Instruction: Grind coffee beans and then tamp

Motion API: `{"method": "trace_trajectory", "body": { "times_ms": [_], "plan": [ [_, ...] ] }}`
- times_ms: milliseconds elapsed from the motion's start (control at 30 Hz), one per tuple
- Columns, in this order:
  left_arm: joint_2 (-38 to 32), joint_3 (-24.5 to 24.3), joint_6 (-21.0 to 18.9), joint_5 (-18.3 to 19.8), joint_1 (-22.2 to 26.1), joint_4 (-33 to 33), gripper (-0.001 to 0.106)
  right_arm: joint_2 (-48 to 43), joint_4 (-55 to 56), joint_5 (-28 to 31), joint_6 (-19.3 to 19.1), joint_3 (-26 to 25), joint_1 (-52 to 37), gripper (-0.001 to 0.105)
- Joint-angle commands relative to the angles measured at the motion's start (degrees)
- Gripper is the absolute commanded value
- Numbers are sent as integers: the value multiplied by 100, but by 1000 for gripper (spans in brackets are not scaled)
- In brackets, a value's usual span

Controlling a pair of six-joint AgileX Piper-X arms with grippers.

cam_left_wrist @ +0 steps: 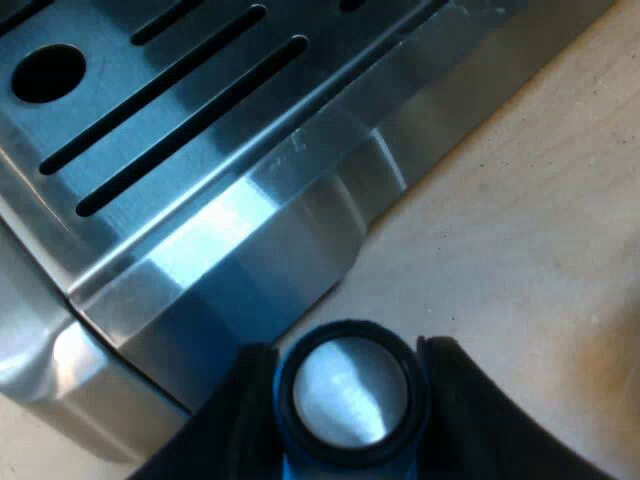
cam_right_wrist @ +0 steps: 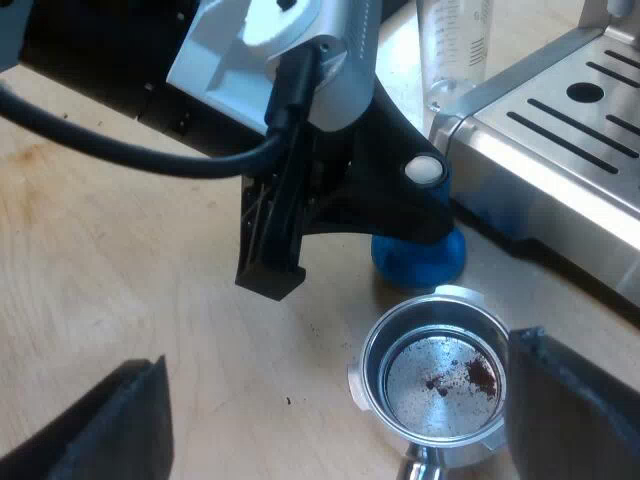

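The left gripper [cam_left_wrist: 350, 385] is clenched on the blue tamper [cam_left_wrist: 350, 398], one black finger [cam_left_wrist: 245, 410] pressed to each side of it. Between them shows the tamper's round metal face, ringed in black. Just past it runs the steel edge of the machine [cam_left_wrist: 250, 250], whose slotted tray [cam_left_wrist: 150, 110] has one round hole near the slots.

From the right wrist, the tamper [cam_right_wrist: 418, 257] sits low on the bench [cam_right_wrist: 120, 260], just beside a corner of the machine's base [cam_right_wrist: 540, 160]. I cannot tell whether its foot touches the wood.

The holder [cam_right_wrist: 440, 385] lies on the bench near the tamper, basket mouth up. Its metal floor carries a few dark brown specks and a small smear of grounds. The rest of the floor is bare metal.

The right gripper [cam_right_wrist: 338, 360] is released, its fingers [cam_right_wrist: 575, 410] spread wide. The holder lies between them, its rim close to one finger and well apart from the other.

A clear glass [cam_right_wrist: 455, 50] with printed marks stands on the bench at the machine's corner. What it holds I cannot tell.
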Motion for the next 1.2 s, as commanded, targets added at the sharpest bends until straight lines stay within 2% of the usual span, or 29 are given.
{"method": "trace_trajectory", "body": {
  "times_ms": [33,67,100,167,267,400,533,600,700,933,1000,1200],
  "plan": [
    [36,2,-77,43,16,108,41,2,-86,-7,-66,-14,-2,70],
    [36,2,-94,43,16,108,51,2,-75,-7,-66,-14,-2,70],
    [36,2,-122,43,16,108,56,2,-74,-7,-66,-14,-2,70],
    [36,2,-371,43,16,72,71,2,-74,-7,-66,-14,-2,70],
    [36,2,-542,43,16,-22,82,2,-74,-7,-66,-14,-2,70],
    [6,2,-571,43,16,-9,83,2,-33,-7,-66,-14,-2,70],
    [-335,2,-571,43,16,92,83,2,13,56,-66,-14,-2,70],
    [-606,2,-571,43,16,177,83,2,10,208,-14,-14,-2,70],
    [-1130,2,-571,43,16,462,83,2,10,400,264,-14,-2,70],
    [-2499,2,-571,43,16,1276,83,-238,43,67,266,-32,-2,70],
    [-2837,-15,-571,43,16,1533,83,-294,196,21,282,-91,-2,70],
    [-3703,-13,-571,128,16,2208,83,-332,1752,-60,325,-725,-13,70]
  ]
}}
